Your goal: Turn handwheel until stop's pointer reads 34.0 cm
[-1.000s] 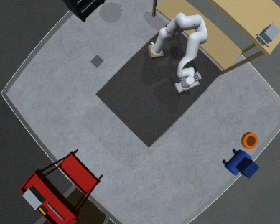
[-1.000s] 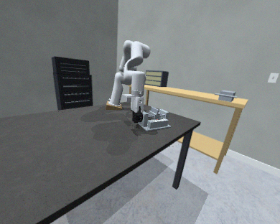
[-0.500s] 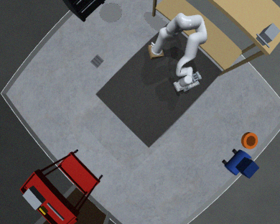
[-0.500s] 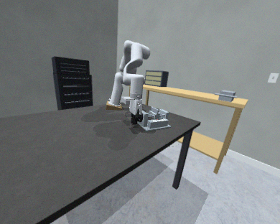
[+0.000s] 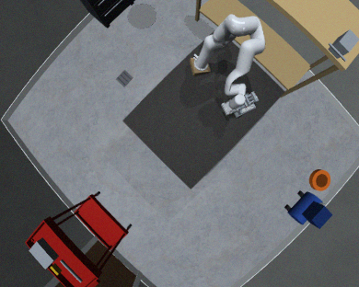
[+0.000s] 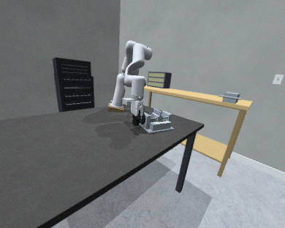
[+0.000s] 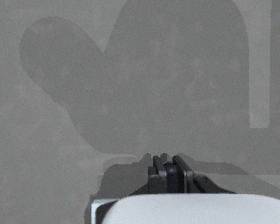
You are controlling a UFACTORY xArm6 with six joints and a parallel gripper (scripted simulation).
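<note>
Top view. White arm [image 5: 244, 43] rising from a tan base block [image 5: 202, 70] at the far edge of a dark table [image 5: 184, 133]. Gripper [image 5: 231, 107] pointing down at the near-left end of the grey stop fixture [image 5: 248, 98]; the wrist covers that end, so the handwheel itself cannot be made out. Well apart from the jaws: wooden workbench [image 5: 285, 55] beyond the fixture, red cart [image 5: 98, 218], blue container [image 5: 309, 209] with an orange bucket [image 5: 319, 179] just beside it, black cabinet [image 5: 108, 6].

Exterior view. Gripper [image 6: 135, 120] hanging upright, low over the table [image 6: 73, 153], its dark fingers [image 6: 134, 120] touching the near end face of the fixture [image 6: 158, 122]. The fixture extends away from the jaws toward the table's edge. Pointer and scale too small to read. Behind the arm [image 6: 133, 69]: black cabinet [image 6: 74, 84]; beyond the fixture, the workbench [image 6: 204, 98] carrying a grey box [image 6: 231, 96].

Wrist view. Two dark fingers close together at lower centre, a dark piece [image 7: 171, 176] pinched between them: the jaws are clenched on something narrow, taken to be the handwheel's grip, though its shape is not clear. White gripper housing [image 7: 180, 210] directly below the jaws. Grey table top with the arm's shadow [image 7: 140, 85] fills the field ahead of the jaws.
</note>
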